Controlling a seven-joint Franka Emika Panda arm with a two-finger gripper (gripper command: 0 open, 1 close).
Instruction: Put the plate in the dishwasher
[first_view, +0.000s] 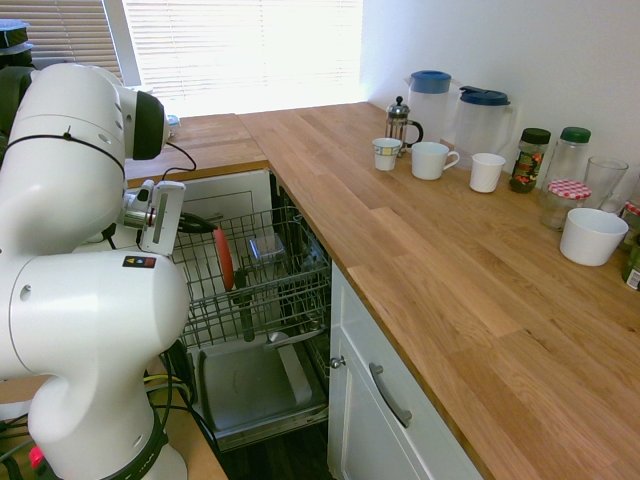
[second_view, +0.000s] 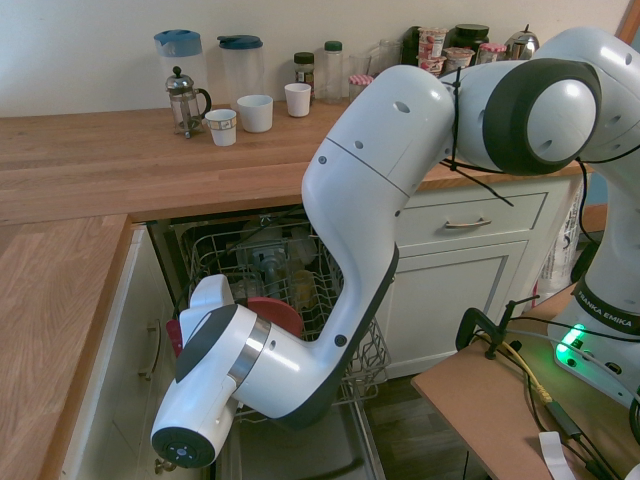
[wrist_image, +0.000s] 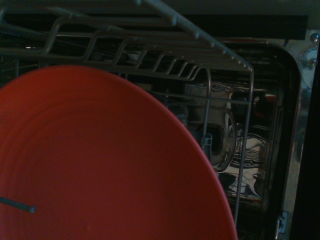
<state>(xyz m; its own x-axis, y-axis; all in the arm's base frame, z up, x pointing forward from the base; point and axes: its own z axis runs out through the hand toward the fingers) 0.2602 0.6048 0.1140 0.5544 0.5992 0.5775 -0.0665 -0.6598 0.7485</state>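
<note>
**Plate on edge over the rack**

Nearest you, the gripper is clamped tight on the plate, holding it upright so it can slot between the tines. Beyond it, the dishwasher stands open with its wire rack pulled out, ready to receive.

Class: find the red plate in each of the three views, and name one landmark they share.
First exterior: plate on edge over the rack, left of centre.
Second exterior: partly hidden behind the arm, lower left.
Wrist: fills the lower left.
Shared landmark: the wire rack.
</note>
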